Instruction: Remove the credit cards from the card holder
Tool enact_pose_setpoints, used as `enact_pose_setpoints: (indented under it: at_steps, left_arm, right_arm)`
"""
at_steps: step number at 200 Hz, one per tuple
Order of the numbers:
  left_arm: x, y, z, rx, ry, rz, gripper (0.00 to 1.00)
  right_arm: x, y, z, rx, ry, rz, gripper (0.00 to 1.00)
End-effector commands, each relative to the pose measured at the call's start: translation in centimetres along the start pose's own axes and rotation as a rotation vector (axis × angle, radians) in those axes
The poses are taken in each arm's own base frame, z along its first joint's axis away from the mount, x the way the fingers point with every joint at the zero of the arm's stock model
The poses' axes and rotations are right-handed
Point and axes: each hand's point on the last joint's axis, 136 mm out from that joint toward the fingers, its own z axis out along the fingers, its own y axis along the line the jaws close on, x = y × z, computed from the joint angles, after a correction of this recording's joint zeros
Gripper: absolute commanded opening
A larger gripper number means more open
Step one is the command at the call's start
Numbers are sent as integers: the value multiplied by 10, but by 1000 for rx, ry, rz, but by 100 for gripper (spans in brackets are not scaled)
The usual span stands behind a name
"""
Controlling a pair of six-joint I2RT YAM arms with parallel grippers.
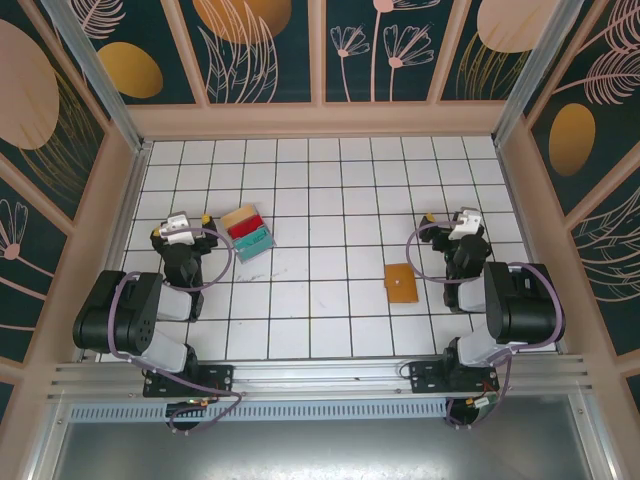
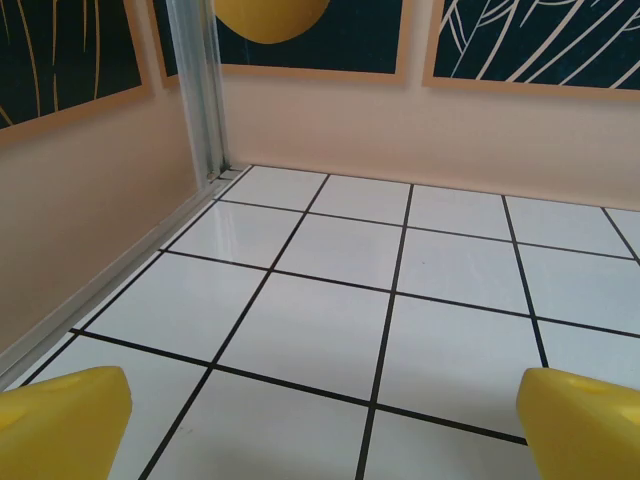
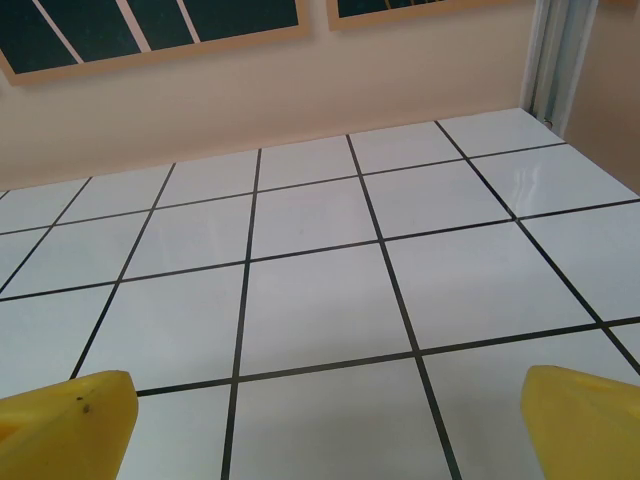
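Observation:
The credit cards (image 1: 247, 232) lie in parallel rows of tan, red and teal on the white tiled table (image 1: 320, 190), left of centre. The card holder (image 1: 401, 282), a small orange-brown rectangle, lies shut and flat right of centre, apart from the cards. My left gripper (image 1: 186, 218) rests just left of the cards, open, with nothing between its yellow fingertips (image 2: 65, 415). My right gripper (image 1: 455, 216) sits to the right of and slightly beyond the card holder, also open, its fingertips (image 3: 70, 420) over bare tiles.
Peach walls (image 1: 320, 120) with dark floral panels close the table in at the back and both sides. An aluminium post (image 2: 200, 90) stands in the far left corner, and another post (image 3: 560, 60) in the far right corner.

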Motion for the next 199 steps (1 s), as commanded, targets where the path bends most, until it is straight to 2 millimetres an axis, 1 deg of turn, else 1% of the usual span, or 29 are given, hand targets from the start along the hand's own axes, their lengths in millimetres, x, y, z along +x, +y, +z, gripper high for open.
enact_pose_setpoints:
  at_steps: [1, 92, 154, 172, 191, 199]
  left_arm:
    - [-12, -1, 3, 7, -40, -9, 99]
    - [-13, -2, 3, 10, -40, -9, 99]
    - [-11, -3, 8, 46, -16, -23, 99]
    - [-19, 0, 11, 19, -14, -28, 99]
    - [-30, 9, 19, -55, 37, -30, 99]
    - [-39, 14, 21, -91, 50, -30, 99]
  right_arm:
    - [-7, 3, 4, -20, -20, -7, 99]
    - [-7, 3, 4, -19, -20, -8, 99]
    - [-8, 3, 4, -23, -23, -6, 99]
    - [-9, 3, 4, -21, -23, -7, 99]
    - [-20, 0, 7, 5, -7, 5, 99]
    - [-25, -3, 10, 28, 22, 22, 99]
